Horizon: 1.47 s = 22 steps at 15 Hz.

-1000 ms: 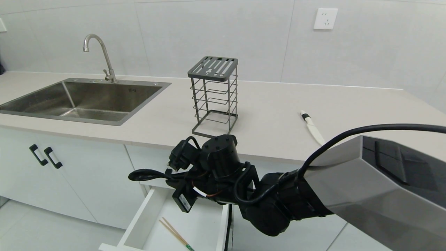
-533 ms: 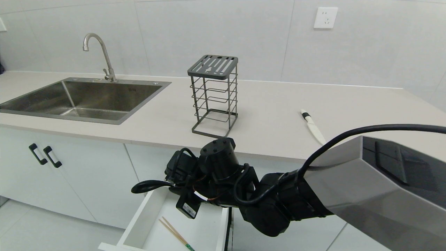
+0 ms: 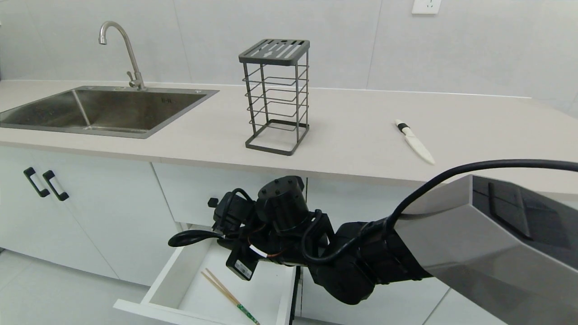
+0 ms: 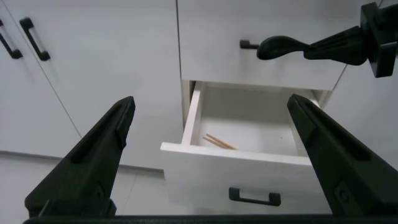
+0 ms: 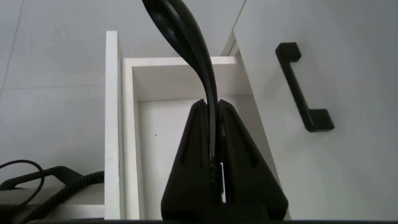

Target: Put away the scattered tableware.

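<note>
My right gripper (image 3: 224,234) is shut on the handle of a black spoon (image 3: 189,235), which it holds level over the open white drawer (image 3: 158,284). In the right wrist view the spoon (image 5: 186,37) sticks out from the gripper (image 5: 214,109) above the drawer's inside (image 5: 113,124). A pair of chopsticks (image 3: 226,295) lies in the drawer. A white knife (image 3: 415,142) with a black band rests on the counter at the right. My left gripper (image 4: 211,106) is open in front of the drawer (image 4: 236,155), apart from the spoon (image 4: 286,46).
A dark wire rack (image 3: 276,97) stands mid-counter. The steel sink (image 3: 104,106) and faucet (image 3: 118,49) are at the left. Cabinet doors with black handles (image 3: 45,183) lie left of the drawer. Another drawer front with a black handle (image 5: 305,87) is above the open drawer.
The head camera has shifted, so the counter sits higher in the picture. The right gripper with the spoon is lower against the counter edge and nearer the drawer.
</note>
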Motion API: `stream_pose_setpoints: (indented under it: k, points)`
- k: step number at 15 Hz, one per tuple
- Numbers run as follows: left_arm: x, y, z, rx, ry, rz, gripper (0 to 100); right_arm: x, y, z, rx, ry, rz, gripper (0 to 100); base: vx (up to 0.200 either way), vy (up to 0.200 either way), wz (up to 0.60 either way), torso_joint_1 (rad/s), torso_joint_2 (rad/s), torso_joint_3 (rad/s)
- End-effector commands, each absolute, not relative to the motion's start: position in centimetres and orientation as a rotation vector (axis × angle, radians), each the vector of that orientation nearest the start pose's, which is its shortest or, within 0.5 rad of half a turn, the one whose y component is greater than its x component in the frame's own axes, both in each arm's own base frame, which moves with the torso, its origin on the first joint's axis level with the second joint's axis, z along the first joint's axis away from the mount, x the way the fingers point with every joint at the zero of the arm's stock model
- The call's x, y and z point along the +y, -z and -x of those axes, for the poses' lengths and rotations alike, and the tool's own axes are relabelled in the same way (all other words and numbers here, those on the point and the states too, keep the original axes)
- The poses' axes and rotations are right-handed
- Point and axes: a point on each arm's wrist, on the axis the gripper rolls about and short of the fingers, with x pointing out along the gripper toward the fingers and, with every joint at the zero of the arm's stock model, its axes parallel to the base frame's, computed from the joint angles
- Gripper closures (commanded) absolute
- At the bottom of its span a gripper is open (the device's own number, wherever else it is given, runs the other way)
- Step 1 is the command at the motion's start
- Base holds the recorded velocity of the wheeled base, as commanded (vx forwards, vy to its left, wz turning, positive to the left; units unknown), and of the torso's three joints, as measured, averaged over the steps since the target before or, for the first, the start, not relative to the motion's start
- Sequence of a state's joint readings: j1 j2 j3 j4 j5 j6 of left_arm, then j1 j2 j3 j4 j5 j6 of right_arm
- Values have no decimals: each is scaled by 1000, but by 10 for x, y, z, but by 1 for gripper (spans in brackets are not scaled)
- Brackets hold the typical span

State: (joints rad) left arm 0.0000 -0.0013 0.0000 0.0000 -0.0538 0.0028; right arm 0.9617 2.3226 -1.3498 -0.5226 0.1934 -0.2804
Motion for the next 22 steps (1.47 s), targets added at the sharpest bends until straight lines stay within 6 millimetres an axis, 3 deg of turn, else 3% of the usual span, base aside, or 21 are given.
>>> stream_pose_setpoints:
  k: [1, 22]
  points:
    - [-1, -75, 23, 0, 54, -3, 0, 377, -73, -260, 280, -1186, 424, 100, 0, 0, 0, -242, 442, 198]
    - [-1, -75, 23, 0, 54, -3, 0, 378, -56, -267, 378, -1155, 342, 100, 0, 0, 0, -100, 180, 68]
